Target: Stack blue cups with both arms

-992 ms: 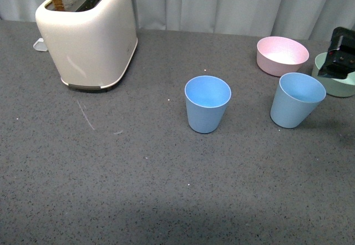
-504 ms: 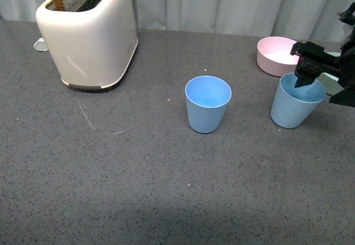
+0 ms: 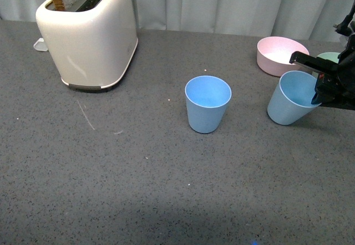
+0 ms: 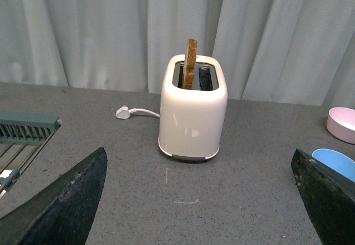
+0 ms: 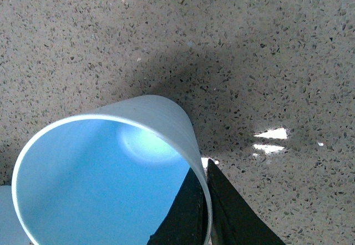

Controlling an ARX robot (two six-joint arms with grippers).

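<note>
While the left end effector (image 4: 198,152) gapes, the right end effector (image 5: 206,173) pinches one of two blue cups (image 3: 287,107) (image 3: 207,103).

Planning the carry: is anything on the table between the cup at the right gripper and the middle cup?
Nothing visible. Only bare table lies between the right cup and the middle cup; the pink bowl sits behind that path.

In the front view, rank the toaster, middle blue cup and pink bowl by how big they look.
The toaster, clearly largest.
Then middle blue cup and pink bowl: about alike, and the bowl sits farther back, so unranked.
</note>
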